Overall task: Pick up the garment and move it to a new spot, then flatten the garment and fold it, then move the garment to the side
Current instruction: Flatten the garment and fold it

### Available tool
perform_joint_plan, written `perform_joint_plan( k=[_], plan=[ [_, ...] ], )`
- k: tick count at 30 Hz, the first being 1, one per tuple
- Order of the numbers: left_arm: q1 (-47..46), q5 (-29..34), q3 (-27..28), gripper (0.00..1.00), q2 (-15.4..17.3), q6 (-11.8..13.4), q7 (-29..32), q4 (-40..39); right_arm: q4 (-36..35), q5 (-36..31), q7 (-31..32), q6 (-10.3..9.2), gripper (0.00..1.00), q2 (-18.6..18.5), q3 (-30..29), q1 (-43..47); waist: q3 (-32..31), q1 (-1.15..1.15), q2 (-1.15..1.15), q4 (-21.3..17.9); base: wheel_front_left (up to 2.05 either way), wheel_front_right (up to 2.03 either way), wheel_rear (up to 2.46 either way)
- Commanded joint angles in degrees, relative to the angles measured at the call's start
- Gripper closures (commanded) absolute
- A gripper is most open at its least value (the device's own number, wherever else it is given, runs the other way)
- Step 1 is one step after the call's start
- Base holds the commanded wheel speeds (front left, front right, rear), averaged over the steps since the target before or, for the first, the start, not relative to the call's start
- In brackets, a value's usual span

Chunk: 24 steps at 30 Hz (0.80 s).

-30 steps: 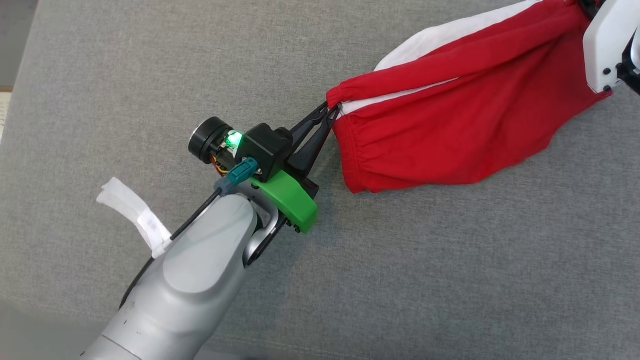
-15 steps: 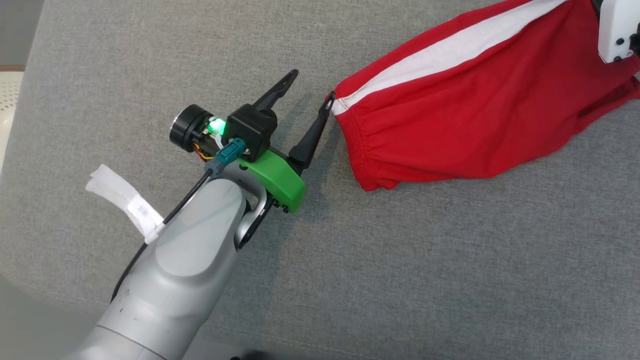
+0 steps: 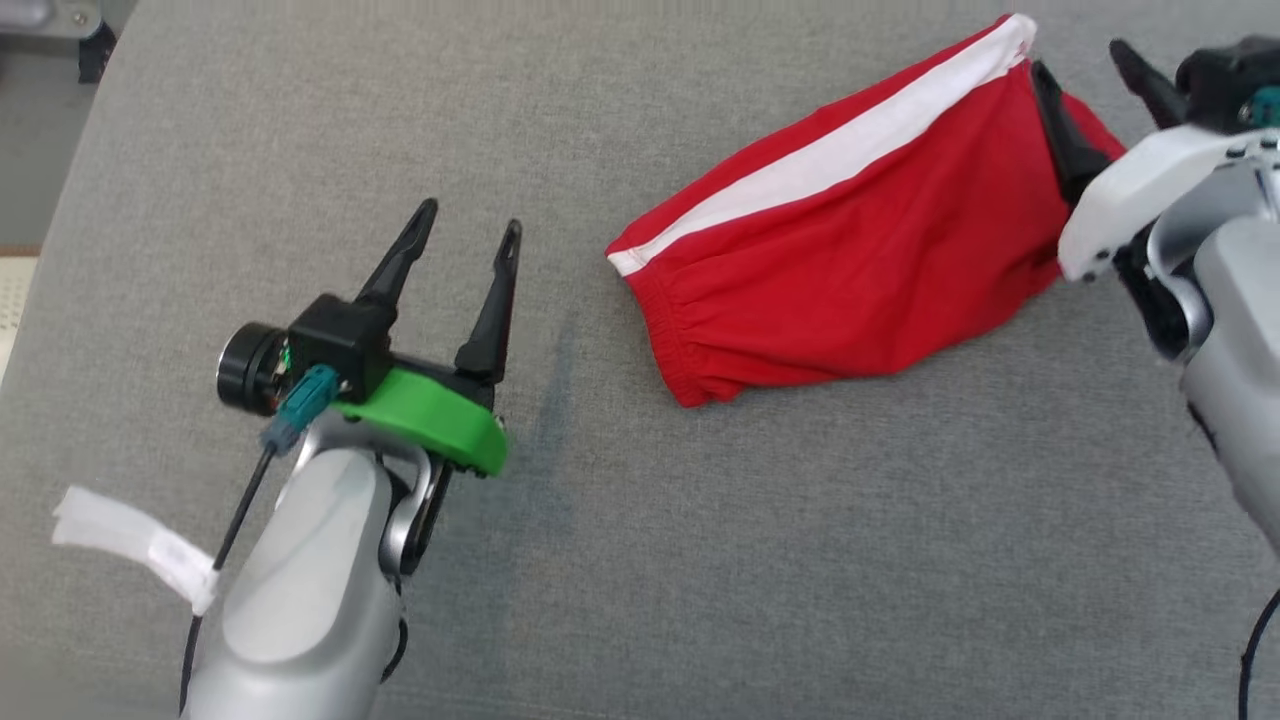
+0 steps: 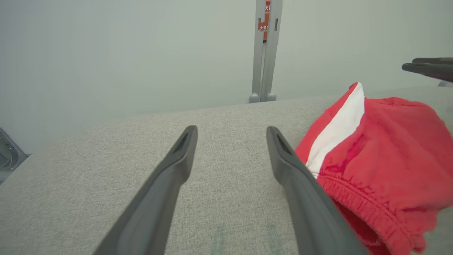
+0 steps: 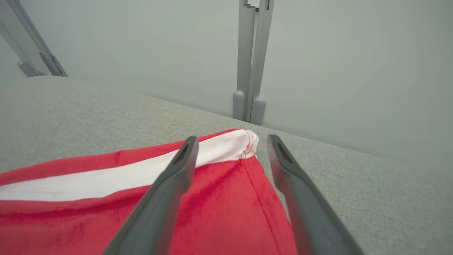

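The garment [image 3: 850,250], red shorts with a white side stripe, lies folded on the grey cushion surface [image 3: 800,550]. Its elastic waistband points toward my left gripper [image 3: 472,222], which stands open and empty a short way to the garment's left. My right gripper [image 3: 1085,65] is open over the garment's far right end. In the right wrist view the fingers of that gripper [image 5: 230,141] straddle the hem corner of the garment [image 5: 226,198] without closing on it. In the left wrist view the garment [image 4: 382,156] lies just right of my open left gripper [image 4: 231,132].
A white tag [image 3: 130,545] hangs from the left arm's cable. The cushion's left edge [image 3: 60,220] drops to the floor. A grey post [image 5: 249,60] stands against the pale wall behind the cushion's far edge.
Both grippers have opened and let go of the garment, which now lies flat on the cushion. My left gripper has drawn back to the left; the head camera has also shifted.
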Motion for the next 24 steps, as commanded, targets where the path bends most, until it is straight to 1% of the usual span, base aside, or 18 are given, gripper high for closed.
perform_joint_plan(
  k=[1,6,10,12,18,20,24],
  plan=[
    [2.99,0.08,2.00,0.00,0.00,0.46,-0.02,-1.89,-0.93,1.18,-1.97,-0.09,0.00,0.56,-0.64,2.45,-5.88,0.00,0.00,-4.30,0.00,0.00,0.00],
    [10.37,0.67,7.49,0.00,-1.20,0.08,-0.02,-8.11,-4.15,2.33,-5.00,-0.09,0.00,2.24,-3.12,10.29,-9.60,0.00,0.00,-6.89,0.00,0.00,0.00],
    [15.34,1.00,10.52,0.00,-2.34,-0.71,-0.02,-11.82,-8.34,2.21,-5.63,-0.09,0.00,3.95,-8.13,16.69,-11.74,0.00,0.00,-8.76,0.00,0.00,0.00],
    [17.45,1.07,11.87,0.00,-2.91,-1.13,-0.02,-13.15,-12.21,0.74,-5.57,-0.09,0.00,4.87,-11.97,20.39,-12.42,0.00,0.00,-9.73,0.00,0.00,0.00],
    [21.59,1.14,14.36,0.00,-3.91,-1.79,-0.01,-15.23,-22.20,-3.13,-5.58,-0.07,0.00,9.21,-20.83,30.94,-13.33,0.00,0.00,-11.52,0.00,0.00,0.00],
    [22.80,0.94,14.97,0.00,-4.13,-2.02,-0.02,-15.67,-24.49,-3.88,-5.59,-0.07,0.00,10.61,-22.92,33.97,-13.60,0.00,0.00,-12.01,0.00,0.00,0.00],
    [25.41,1.07,15.23,0.00,-4.32,-2.21,-0.02,-15.82,-27.68,-5.46,-5.59,-0.05,0.00,13.11,-24.84,38.32,-14.14,0.00,0.00,-12.84,0.00,0.00,0.00]
  ],
)
